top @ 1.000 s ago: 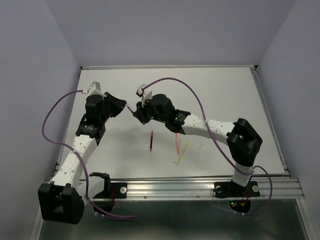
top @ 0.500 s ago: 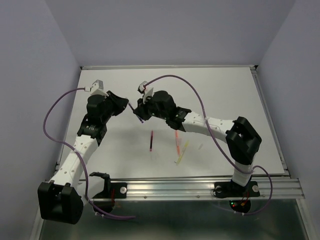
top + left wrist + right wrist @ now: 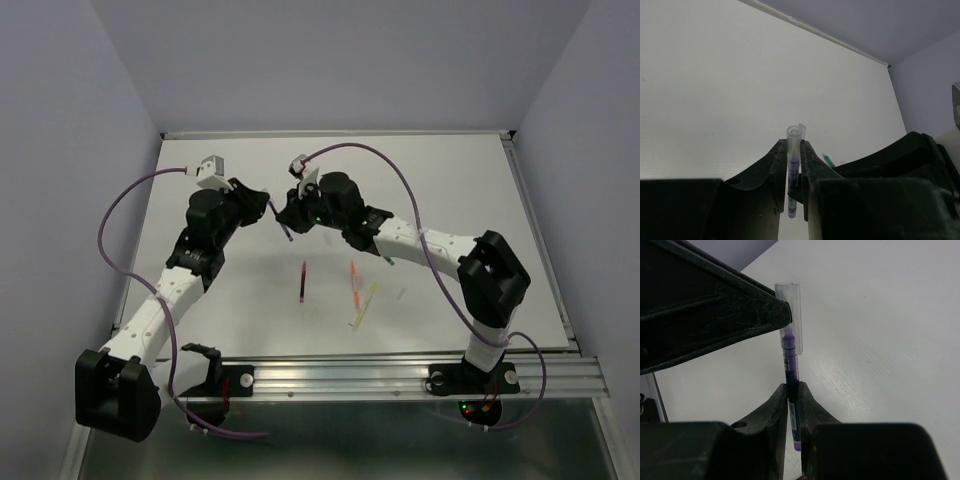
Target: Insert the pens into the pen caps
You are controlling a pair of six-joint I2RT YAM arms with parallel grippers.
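Above the white table point(image 3: 450, 180), my two grippers meet tip to tip over one dark blue pen point(image 3: 284, 228). In the left wrist view my left gripper point(image 3: 793, 143) is shut on a clear pen cap point(image 3: 793, 137), and the blue pen tip sits inside it. In the right wrist view my right gripper point(image 3: 792, 386) is shut on the dark blue pen point(image 3: 790, 367), whose front end is inside the pen cap point(image 3: 791, 305). In the top view my left gripper point(image 3: 268, 207) and right gripper point(image 3: 283, 218) almost touch. Maroon point(image 3: 302, 281), orange-red point(image 3: 353, 283), yellow point(image 3: 364, 305) and green point(image 3: 388, 262) pens lie on the table.
The loose pens lie in the near middle of the table, under and in front of the right forearm point(image 3: 410, 240). The green pen point(image 3: 828, 160) also shows past the left fingers. A metal rail point(image 3: 400, 372) runs along the near edge. Lilac walls close in three sides.
Both grippers have moved together toward the far side and slightly right, still joined on the blue pen and cap. The green pen now shows beside the right forearm.
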